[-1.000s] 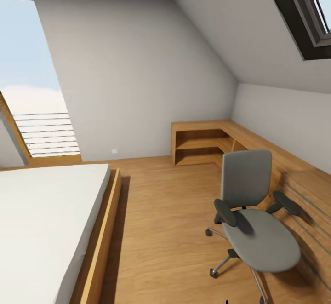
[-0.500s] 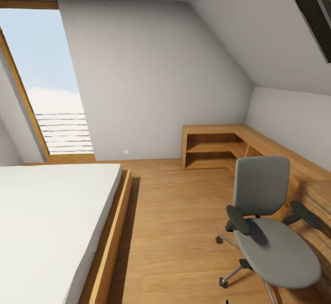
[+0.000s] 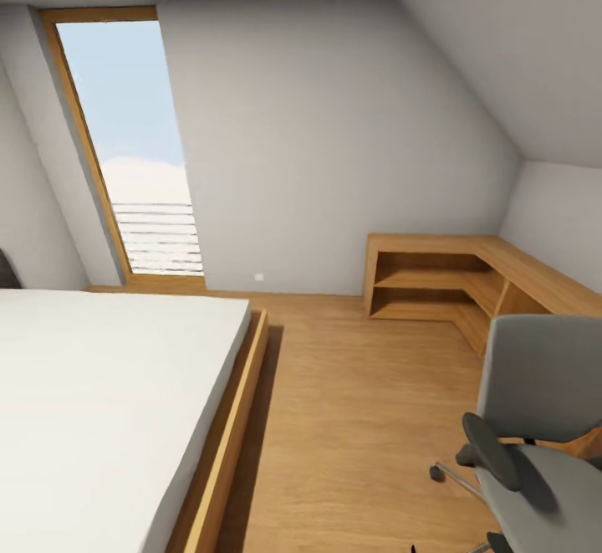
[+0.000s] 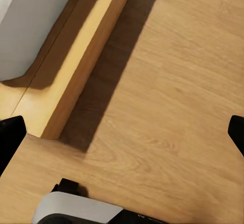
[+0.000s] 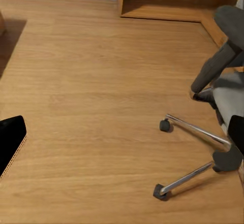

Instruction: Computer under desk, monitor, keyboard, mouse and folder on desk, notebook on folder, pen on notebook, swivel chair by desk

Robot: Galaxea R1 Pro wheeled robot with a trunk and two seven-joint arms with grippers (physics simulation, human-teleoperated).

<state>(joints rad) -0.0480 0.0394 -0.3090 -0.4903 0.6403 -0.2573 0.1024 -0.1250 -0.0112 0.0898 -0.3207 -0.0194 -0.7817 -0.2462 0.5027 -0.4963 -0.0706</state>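
head view, swivel chair (image 3: 543, 427) beside empty wooden corner shelves (image 3: 435, 281), bed (image 3: 100, 402) opposite, both tools spread

We take the bed (image 3: 100, 402) as our landmark: it lies on the floor (image 3: 359, 419) at the left. The window (image 3: 134, 151) stands behind it, the corner shelf unit (image 3: 443, 281) far to its right against the walls, and the swivel chair (image 3: 543, 444) right of it, nearer us.
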